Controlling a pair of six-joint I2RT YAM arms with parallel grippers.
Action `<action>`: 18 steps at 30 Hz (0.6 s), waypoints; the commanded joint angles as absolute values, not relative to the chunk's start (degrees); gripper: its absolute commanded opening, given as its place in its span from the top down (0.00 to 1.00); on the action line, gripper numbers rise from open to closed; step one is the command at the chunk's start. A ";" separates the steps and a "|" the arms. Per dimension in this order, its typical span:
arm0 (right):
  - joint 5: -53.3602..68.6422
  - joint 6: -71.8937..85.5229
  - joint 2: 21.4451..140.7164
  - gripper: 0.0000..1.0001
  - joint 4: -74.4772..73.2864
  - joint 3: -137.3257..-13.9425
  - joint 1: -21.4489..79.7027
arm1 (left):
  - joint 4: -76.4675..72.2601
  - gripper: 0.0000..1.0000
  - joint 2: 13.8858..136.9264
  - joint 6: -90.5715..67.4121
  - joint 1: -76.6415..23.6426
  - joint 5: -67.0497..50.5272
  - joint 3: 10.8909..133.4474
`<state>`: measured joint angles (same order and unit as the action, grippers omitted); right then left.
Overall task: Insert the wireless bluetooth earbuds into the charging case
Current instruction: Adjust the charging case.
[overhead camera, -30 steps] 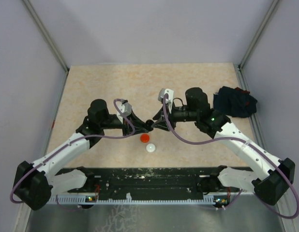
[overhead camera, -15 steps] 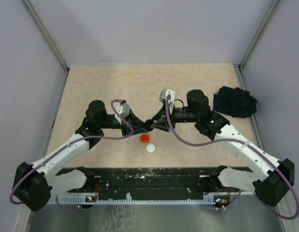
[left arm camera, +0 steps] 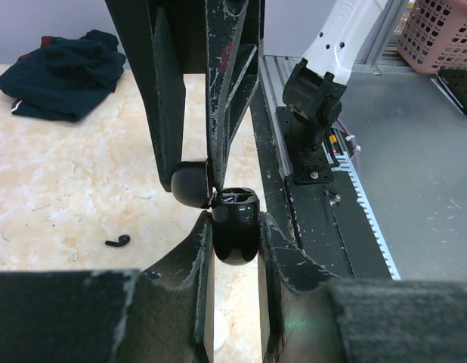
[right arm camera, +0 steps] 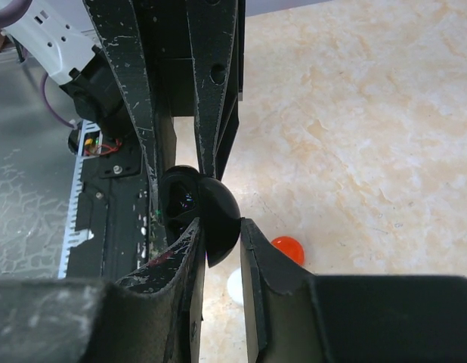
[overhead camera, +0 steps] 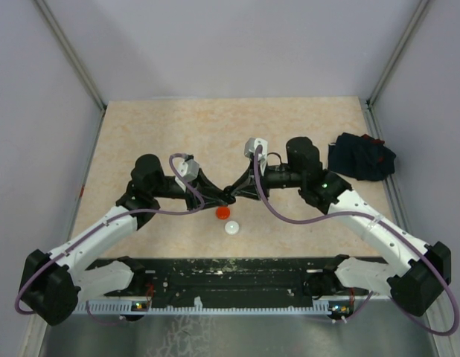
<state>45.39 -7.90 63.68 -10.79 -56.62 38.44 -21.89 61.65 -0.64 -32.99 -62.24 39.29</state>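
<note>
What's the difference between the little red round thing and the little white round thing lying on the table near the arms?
Colour: the red-orange disc is bright and shiny; the white disc is plain white. Place: the red-orange disc lies farther back on the table; the white disc lies nearer its near edge and slightly to the right. Both are small, round and about the same size, and they lie loose and close together.

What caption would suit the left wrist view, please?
Open charging case clamped in left jaws, right jaws pinching its lid.
</note>
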 commanded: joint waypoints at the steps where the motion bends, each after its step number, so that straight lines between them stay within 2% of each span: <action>1: 48.12 -9.40 64.00 0.82 -9.67 -57.97 38.23 | -23.99 0.93 61.61 -1.05 -33.13 -63.45 39.08; 6: 47.50 -11.85 64.23 0.93 -13.26 -60.27 38.23 | -20.59 0.88 62.21 0.70 -33.18 -62.65 40.22; 9: 46.38 -14.33 64.18 1.00 -17.02 -62.19 38.31 | -17.51 0.80 62.40 2.37 -33.30 -61.95 41.15; 12: 44.68 -16.34 64.31 1.00 -21.11 -64.35 38.73 | -15.52 0.70 62.32 3.60 -33.51 -61.17 41.62; 15: 42.54 -18.41 64.47 1.00 -25.69 -66.83 39.86 | -13.32 0.64 61.98 4.84 -33.75 -60.62 42.08; 18: 39.60 -20.80 65.08 1.00 -29.69 -69.61 41.79 | -12.79 0.51 61.73 4.77 -33.96 -60.63 41.98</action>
<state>42.37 -16.51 65.06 -24.99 -63.66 39.79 -15.84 62.15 3.11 -33.76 -60.99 40.53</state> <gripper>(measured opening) 0.189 0.425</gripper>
